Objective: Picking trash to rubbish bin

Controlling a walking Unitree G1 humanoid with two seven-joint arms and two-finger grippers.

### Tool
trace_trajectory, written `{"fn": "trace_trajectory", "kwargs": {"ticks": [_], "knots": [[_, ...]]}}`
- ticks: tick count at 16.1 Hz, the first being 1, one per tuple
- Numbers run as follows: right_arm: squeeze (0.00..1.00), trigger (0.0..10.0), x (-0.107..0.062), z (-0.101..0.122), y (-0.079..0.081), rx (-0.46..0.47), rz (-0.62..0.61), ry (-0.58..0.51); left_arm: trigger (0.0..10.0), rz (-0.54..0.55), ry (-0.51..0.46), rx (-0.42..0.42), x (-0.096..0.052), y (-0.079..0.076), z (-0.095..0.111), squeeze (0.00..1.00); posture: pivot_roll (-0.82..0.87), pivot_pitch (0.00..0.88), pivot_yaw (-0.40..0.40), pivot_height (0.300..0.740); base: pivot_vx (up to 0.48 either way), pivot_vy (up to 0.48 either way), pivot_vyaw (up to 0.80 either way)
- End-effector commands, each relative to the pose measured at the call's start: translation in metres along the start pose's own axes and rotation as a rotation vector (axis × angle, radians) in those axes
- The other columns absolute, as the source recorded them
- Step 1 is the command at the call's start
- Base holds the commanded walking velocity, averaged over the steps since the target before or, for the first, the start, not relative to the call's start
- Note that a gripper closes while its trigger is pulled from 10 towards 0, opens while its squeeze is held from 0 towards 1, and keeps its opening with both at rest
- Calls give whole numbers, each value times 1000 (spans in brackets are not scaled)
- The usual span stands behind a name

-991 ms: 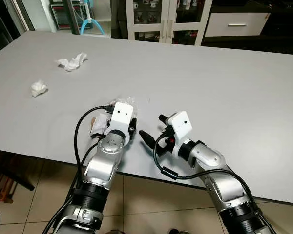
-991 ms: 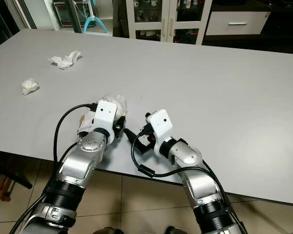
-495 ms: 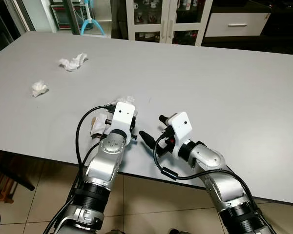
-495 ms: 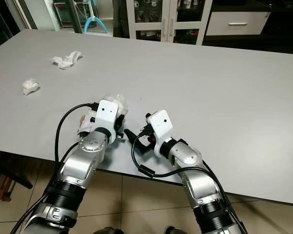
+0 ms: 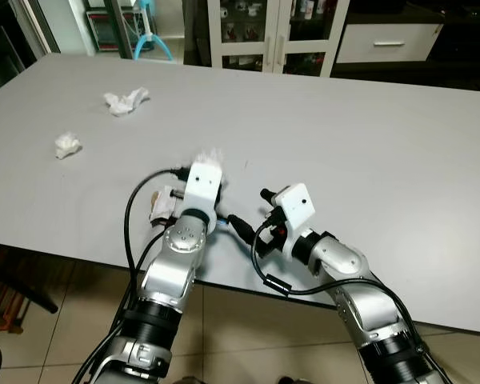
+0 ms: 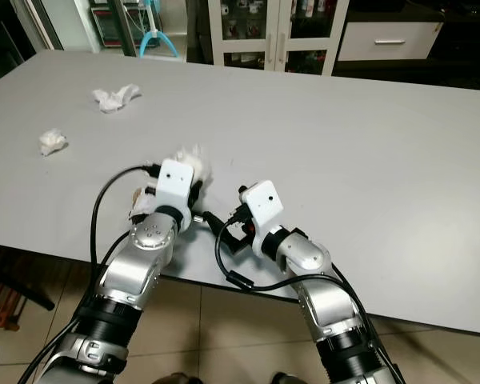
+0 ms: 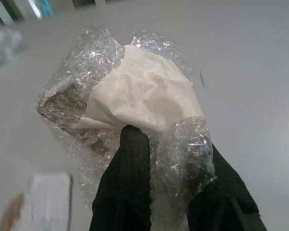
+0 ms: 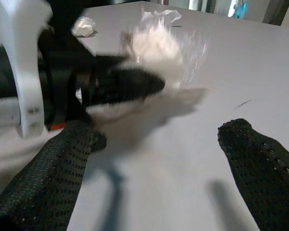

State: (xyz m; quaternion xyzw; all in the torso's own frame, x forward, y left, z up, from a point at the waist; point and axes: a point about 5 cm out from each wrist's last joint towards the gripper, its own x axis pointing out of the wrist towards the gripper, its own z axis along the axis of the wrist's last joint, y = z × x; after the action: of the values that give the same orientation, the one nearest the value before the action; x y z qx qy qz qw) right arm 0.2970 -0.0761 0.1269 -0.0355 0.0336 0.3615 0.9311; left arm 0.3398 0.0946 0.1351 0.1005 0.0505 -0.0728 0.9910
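Observation:
A bundle of clear bubble wrap around white paper [image 7: 135,101] sits between the two black fingers of my left gripper [image 7: 176,185], which is shut on it just above the grey table [image 5: 368,136]. In the eye views the bundle [image 5: 211,158] peeks out past the left wrist's white camera block. My right gripper [image 5: 254,211] rests beside it near the table's front edge. It is open with nothing between its fingers [image 8: 53,178]. Two crumpled tissues lie at the far left, one small [image 5: 67,145] and one larger [image 5: 126,100].
A small white and brown scrap [image 5: 162,204] lies on the table against my left wrist. The table's front edge runs just under both forearms, with tiled floor below. Glass-door cabinets [image 5: 248,32] stand beyond the far edge.
My left gripper has risen and pushed slightly forward with the bubble-wrap bundle in it. The right gripper has stayed where it was. The camera has shifted a little.

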Motion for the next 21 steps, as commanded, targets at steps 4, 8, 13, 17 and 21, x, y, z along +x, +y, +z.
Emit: {"fn": "trace_trajectory", "kwargs": {"ticks": [4, 8, 13, 17, 21], "knots": [[0, 10000, 3, 4, -2, -20, -8, -10, 10000, 106, -250, 26, -2, 11, 37, 0, -35, 73, 37, 740, 0, 0, 0], [0, 10000, 4, 14, -23, -23, -187, -84, 10000, 150, -364, 81, -5, 12, 47, 0, -33, 72, 41, 740, 0, 0, 0], [0, 10000, -12, 54, -68, 13, -570, -355, 10000, 141, -385, 59, -9, 13, 37, 0, -31, 74, 43, 740, 0, 0, 0], [0, 10000, -24, 55, -83, -18, -725, -401, 10000, 149, -385, 58, -11, 22, 31, 0, -24, 76, 42, 740, 0, 0, 0], [0, 10000, -38, 41, -98, -32, -853, -386, 10000, 173, -369, 43, -15, 43, 15, 0, -25, 80, 47, 740, 0, 0, 0]]}}
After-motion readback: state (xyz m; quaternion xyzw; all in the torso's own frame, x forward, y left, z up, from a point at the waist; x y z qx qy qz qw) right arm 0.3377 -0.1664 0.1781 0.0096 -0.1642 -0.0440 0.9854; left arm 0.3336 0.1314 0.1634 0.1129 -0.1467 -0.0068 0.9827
